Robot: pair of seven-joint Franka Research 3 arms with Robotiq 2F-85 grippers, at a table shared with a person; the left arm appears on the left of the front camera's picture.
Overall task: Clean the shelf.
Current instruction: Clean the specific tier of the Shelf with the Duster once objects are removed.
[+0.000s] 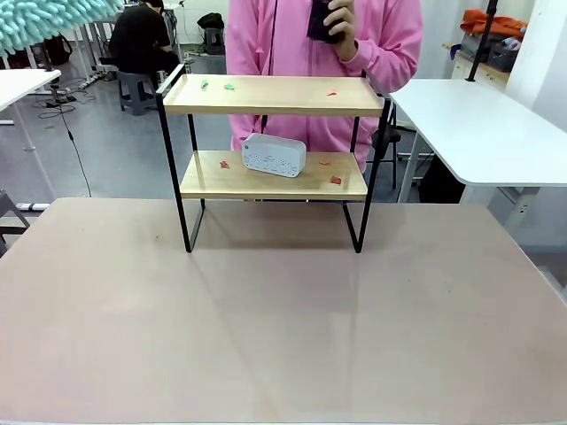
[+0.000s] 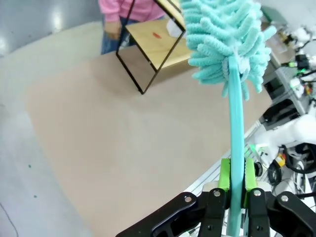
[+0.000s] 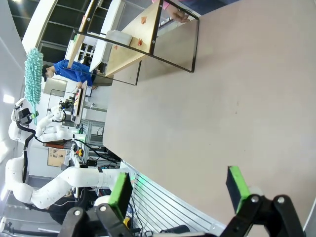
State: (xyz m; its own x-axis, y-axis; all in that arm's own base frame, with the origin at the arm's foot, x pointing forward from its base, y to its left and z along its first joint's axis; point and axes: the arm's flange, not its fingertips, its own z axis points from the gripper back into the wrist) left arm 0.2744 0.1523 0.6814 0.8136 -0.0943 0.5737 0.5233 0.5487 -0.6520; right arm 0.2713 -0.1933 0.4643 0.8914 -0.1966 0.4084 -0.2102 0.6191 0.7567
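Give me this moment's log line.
left gripper: shut on teal fluffy duster | right gripper: open, empty | two-tier wooden shelf: coloured scraps on both boards, white rectangular box on lower board

Too small to identify: red and green scraps (image 1: pixel 335 180) on both shelf (image 1: pixel 266 95) boards. Cropped by front view's top-left corner: duster (image 1: pixel 44 22).

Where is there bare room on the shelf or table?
The table in front of the shelf is bare. Top board: free middle between green scraps and a red scrap. Lower board: white box in the middle, red scraps around it; both its ends have free room.
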